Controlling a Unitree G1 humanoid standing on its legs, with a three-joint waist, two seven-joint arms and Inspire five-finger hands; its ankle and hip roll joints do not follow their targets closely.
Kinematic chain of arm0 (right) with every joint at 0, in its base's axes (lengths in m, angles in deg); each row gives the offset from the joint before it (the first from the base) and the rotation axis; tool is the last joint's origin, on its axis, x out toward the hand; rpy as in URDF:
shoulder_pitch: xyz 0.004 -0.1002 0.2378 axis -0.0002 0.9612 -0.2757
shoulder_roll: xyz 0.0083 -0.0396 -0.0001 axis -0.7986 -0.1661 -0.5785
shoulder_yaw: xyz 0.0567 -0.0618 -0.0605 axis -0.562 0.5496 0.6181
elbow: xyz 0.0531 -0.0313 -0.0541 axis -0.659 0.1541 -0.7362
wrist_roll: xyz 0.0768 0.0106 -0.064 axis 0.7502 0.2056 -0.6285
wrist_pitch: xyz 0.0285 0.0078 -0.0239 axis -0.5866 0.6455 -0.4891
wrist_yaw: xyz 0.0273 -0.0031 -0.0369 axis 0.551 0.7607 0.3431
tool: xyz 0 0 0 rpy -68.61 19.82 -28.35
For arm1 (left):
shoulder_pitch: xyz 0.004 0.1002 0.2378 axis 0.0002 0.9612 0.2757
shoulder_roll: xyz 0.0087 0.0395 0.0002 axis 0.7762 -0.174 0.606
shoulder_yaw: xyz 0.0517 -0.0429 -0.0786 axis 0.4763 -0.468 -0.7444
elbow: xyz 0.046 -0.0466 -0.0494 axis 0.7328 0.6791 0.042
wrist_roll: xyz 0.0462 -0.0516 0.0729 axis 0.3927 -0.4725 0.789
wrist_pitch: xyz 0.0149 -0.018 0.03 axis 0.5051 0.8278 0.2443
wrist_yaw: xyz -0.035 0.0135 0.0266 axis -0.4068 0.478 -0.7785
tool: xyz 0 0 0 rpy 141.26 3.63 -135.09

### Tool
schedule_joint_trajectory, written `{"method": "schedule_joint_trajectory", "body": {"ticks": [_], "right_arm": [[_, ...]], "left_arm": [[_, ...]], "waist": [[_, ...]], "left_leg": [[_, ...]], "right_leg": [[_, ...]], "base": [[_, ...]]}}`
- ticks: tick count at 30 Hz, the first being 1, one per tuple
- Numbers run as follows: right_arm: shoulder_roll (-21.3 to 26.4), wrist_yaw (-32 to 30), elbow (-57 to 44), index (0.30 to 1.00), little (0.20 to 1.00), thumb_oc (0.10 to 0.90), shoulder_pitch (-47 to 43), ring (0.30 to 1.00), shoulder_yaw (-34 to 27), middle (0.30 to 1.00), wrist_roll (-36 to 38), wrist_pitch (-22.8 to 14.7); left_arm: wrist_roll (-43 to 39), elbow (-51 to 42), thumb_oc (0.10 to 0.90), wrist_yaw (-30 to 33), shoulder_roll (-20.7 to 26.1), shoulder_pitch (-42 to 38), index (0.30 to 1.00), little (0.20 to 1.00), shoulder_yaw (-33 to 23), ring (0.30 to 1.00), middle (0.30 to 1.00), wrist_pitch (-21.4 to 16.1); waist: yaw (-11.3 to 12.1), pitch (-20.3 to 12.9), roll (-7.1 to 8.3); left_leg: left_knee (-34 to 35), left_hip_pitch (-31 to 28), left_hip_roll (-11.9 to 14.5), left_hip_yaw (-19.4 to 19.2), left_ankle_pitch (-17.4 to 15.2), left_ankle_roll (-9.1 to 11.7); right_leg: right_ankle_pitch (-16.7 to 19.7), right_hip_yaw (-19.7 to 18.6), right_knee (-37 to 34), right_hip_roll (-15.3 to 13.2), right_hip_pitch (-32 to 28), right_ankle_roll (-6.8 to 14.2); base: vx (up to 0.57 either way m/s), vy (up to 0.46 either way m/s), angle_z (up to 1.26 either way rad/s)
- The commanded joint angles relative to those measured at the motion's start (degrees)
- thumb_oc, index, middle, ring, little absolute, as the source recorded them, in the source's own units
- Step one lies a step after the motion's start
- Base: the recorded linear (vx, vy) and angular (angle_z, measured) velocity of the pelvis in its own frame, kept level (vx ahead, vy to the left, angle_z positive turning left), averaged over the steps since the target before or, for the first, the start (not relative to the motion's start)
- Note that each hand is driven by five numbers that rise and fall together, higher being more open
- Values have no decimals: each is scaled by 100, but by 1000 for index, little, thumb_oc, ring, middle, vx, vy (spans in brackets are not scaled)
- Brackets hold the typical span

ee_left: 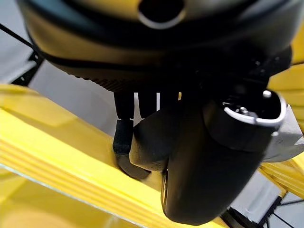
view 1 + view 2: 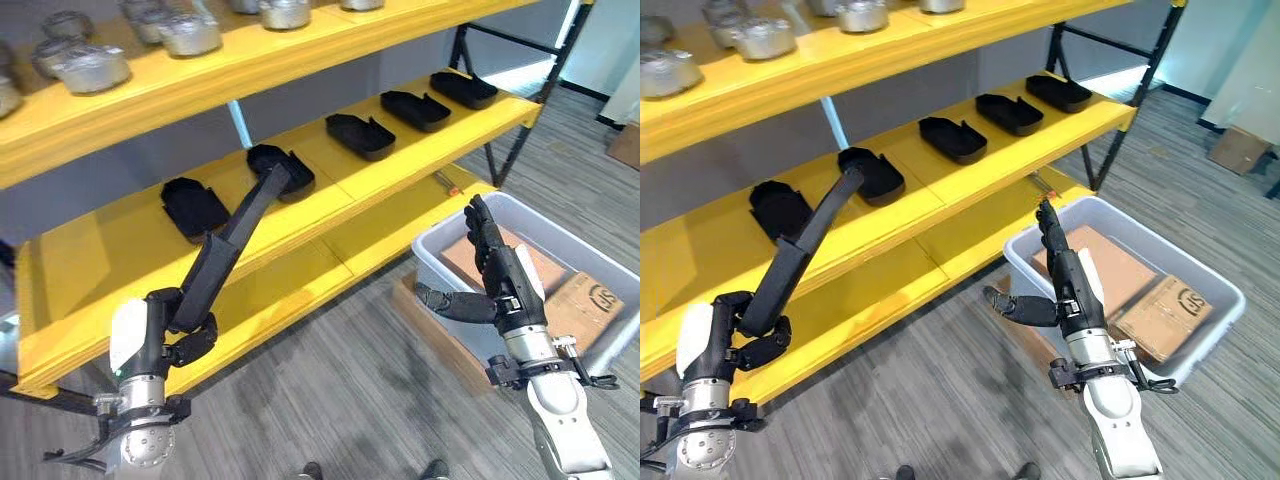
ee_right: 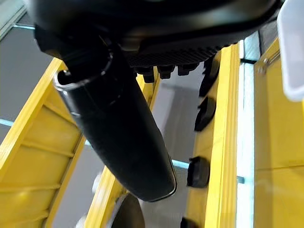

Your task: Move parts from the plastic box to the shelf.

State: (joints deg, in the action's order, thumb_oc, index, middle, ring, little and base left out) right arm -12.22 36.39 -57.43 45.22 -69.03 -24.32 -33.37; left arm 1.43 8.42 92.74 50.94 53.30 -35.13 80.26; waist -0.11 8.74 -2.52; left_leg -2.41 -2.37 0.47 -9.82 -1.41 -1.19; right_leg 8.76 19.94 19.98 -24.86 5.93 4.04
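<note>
Left robot hand [image 2: 190,335] curled round a long black part [image 2: 235,240], its far end reaching up to the yellow shelf [image 2: 390,175] beside black parts [image 2: 360,135] lying there. Right robot hand [image 2: 495,255] straight-fingered, holding nothing, just in front of the grey plastic box [image 2: 440,250].

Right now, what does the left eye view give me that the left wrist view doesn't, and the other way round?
The left eye view adds the plastic box with cardboard inside, the right hand open above it, the row of black parts on the middle tier, and the silver parts on the top tier. The left wrist view adds a close look at the fingers curled round the long black part. Both show the left hand shut on that part, and the yellow shelf.
</note>
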Motion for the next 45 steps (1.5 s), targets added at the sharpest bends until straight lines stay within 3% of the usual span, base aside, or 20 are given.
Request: {"method": "schedule_joint_trajectory", "body": {"ticks": [1,3,4,6,9,12,19,27,29,30,31,32,33,35,37,39,40,43,44,45], "right_arm": [[-98,11,-444,1000,1000,900,-465,1000,-203,1000,-69,-583],[-95,-8,-405,1000,1000,900,-419,1000,-240,1000,-24,-617],[-91,-55,-435,1000,1000,900,-339,1000,-335,1000,4,-649],[-93,-52,-439,1000,1000,900,-335,1000,-336,1000,29,-668],[-66,-102,-484,1000,1000,900,-320,1000,-370,1000,-30,-711],[-84,-52,-558,1000,1000,900,-214,1000,-421,1000,60,-713],[-55,-96,-561,1000,1000,900,-156,1000,-523,1000,227,-730],[-14,-152,-526,1000,1000,900,69,1000,-720,1000,278,-711],[25,-65,-512,1000,1000,900,109,1000,-738,1000,414,-716],[24,-61,-510,1000,1000,900,106,1000,-740,1000,419,-717],[89,-59,-542,1000,1000,900,104,1000,-765,1000,455,-730],[82,-57,-538,1000,1000,900,94,1000,-770,1000,457,-732],[101,-82,-518,1000,1000,900,86,1000,-789,1000,456,-732],[92,-209,-510,1000,1000,900,111,1000,-877,1000,368,-740],[56,-239,-516,1000,1000,900,169,1000,-899,1000,360,-738],[71,-343,-490,1000,1000,900,204,1000,-932,1000,312,-746],[96,-381,-487,1000,1000,900,215,1000,-968,1000,332,-758],[140,-514,-441,1000,1000,900,258,1000,-970,1000,245,-803],[118,-540,-428,1000,1000,900,279,1000,-947,1000,214,-807],[108,-518,-438,1000,1000,900,304,1000,-916,1000,205,-801]], "left_arm": [[-38,-788,400,393,655,-489,300,300,-409,300,300,-460],[29,-747,400,383,645,-562,300,300,-393,300,300,-402],[118,-763,400,364,577,-619,300,300,-406,300,300,-356],[131,-769,400,365,572,-648,300,300,-398,300,300,-365],[132,-766,400,337,581,-684,300,300,-338,300,300,-396],[154,-792,400,362,465,-569,300,300,-341,300,300,-408],[-60,-904,400,336,356,-560,300,300,-254,300,300,-441],[-192,-948,400,302,371,-662,300,300,-125,300,300,-413],[-180,-963,400,253,339,-577,300,300,-219,300,300,-418],[-181,-966,400,250,341,-577,300,300,-221,300,300,-418],[-189,-1003,400,236,362,-581,300,300,-246,300,300,-433],[-190,-1004,400,234,369,-592,300,300,-247,300,300,-431],[-216,-1014,400,253,363,-594,300,300,-290,300,300,-437],[-242,-1043,400,247,356,-593,300,300,-325,300,300,-447],[-232,-1107,400,252,347,-525,300,300,-331,300,300,-484],[-198,-1082,400,336,367,-509,300,300,-321,300,300,-481],[-204,-1097,400,361,384,-523,300,300,-327,300,300,-471],[-165,-1080,400,423,399,-499,300,300,-344,300,300,-445],[-152,-1078,400,455,389,-471,300,300,-353,300,300,-427],[-127,-1086,400,462,371,-416,300,300,-370,300,300,-433]], "waist": [[-164,-3,49],[-306,65,38],[-388,62,106],[-463,60,83],[-647,97,93],[-621,0,109],[-666,-127,9],[-740,-232,-3],[-652,-105,83],[-659,-98,91],[-541,100,230],[-561,101,229],[-564,183,331],[-655,169,420],[-642,158,447],[-652,142,406],[-668,150,384],[-659,144,255],[-632,139,190],[-605,112,143]], "left_leg": [[727,-286,-185,173,112,-137],[741,-373,-270,353,92,-139],[741,-460,-447,483,-14,-118],[741,-513,-440,559,-44,-94],[661,-768,-424,666,-267,-58],[478,-934,-387,642,-536,-25],[338,-950,-111,787,-575,149],[360,-983,276,809,-211,442],[-728,-531,304,776,289,652],[-799,-491,300,787,270,656],[-1694,3,147,810,552,761],[-1834,103,151,838,509,761],[-2058,388,320,553,522,674],[-1676,542,1004,26,552,603],[-1226,458,1184,-80,595,634],[-211,467,1511,-129,980,813],[77,527,1746,-213,1321,923],[726,523,2138,-429,1876,1171],[741,468,2198,-475,1913,1226],[741,382,2244,-555,1702,1204]], "right_leg": [[-905,-1114,222,1626,169,155],[-994,-1357,192,2196,725,34],[-623,-1250,-643,2265,904,108],[-438,-1348,-1028,2295,942,182],[-97,-2100,-1491,2310,1071,361],[-11,-2019,-1585,2225,770,310],[-341,-1545,-1400,2308,549,158],[-698,-1322,-1415,2499,314,-38],[-702,-1370,-1680,2552,-40,-185],[-686,-1365,-1699,2546,-46,-189],[-660,-1367,-1778,2440,-197,-267],[-647,-1343,-1786,2439,-177,-268],[-677,-1289,-1813,2330,-242,-298],[-682,-1213,-1847,2166,-308,-255],[-712,-1222,-1881,2139,-367,-209],[-829,-1239,-1865,2122,-392,-114],[-879,-1225,-1823,2096,-399,-97],[-1094,-1189,-1635,2146,-448,-24],[-1145,-1195,-1534,2181,-440,-22],[-1209,-1235,-1458,2200,-433,-29]], "base": [[89,136,119],[150,52,31],[177,-10,21],[204,-47,57],[252,-64,50],[251,-114,29],[186,-132,39],[173,-135,29],[112,-152,8],[42,-157,5],[-25,-78,-4],[-1,-120,-10],[10,-41,-15],[60,-5,10],[77,42,72],[80,102,15],[50,87,4],[124,192,0],[97,153,-43],[114,233,-42]]}}
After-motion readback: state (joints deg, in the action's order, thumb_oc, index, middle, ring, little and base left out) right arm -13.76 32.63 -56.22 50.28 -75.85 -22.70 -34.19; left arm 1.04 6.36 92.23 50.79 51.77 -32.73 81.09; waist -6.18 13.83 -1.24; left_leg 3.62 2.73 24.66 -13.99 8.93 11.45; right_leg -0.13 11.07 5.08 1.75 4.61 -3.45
